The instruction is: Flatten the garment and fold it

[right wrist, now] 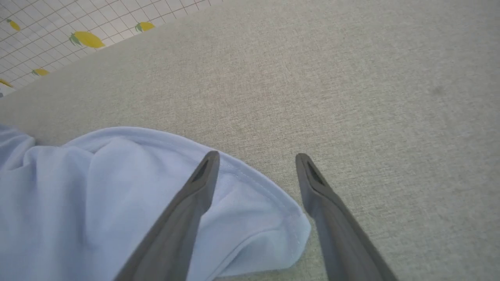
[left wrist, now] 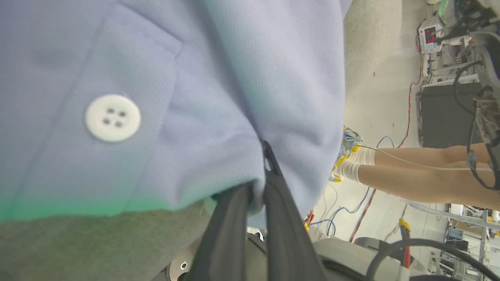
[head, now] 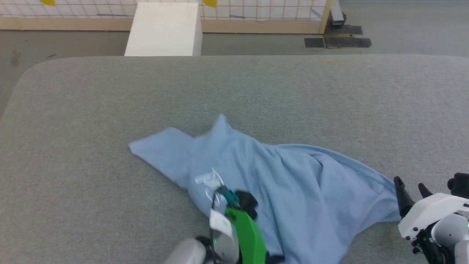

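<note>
**Friend:** What do you see from your head?

**Me:** The light blue short-sleeved polo shirt [head: 285, 176] lies crumpled on the big grey cloth-covered worktop [head: 73, 128], near my side. My green-covered left arm [head: 249, 234] is over its collar end. My dark right fingers [head: 402, 196] stand just beside its right edge.

**Friend:** And from your left wrist?

**Me:** My left jaws are pressed together, pinching a fold of the blue cloth. A round white button [left wrist: 113, 118] with four holes is near. A person's bare legs [left wrist: 422, 171] show off to one side.

**Friend:** And your right wrist?

**Me:** My right jaws are spread wide. One finger is over the shirt's hem, the other over bare worktop. The hem's corner lies between them. I cannot tell if they touch it.
</note>
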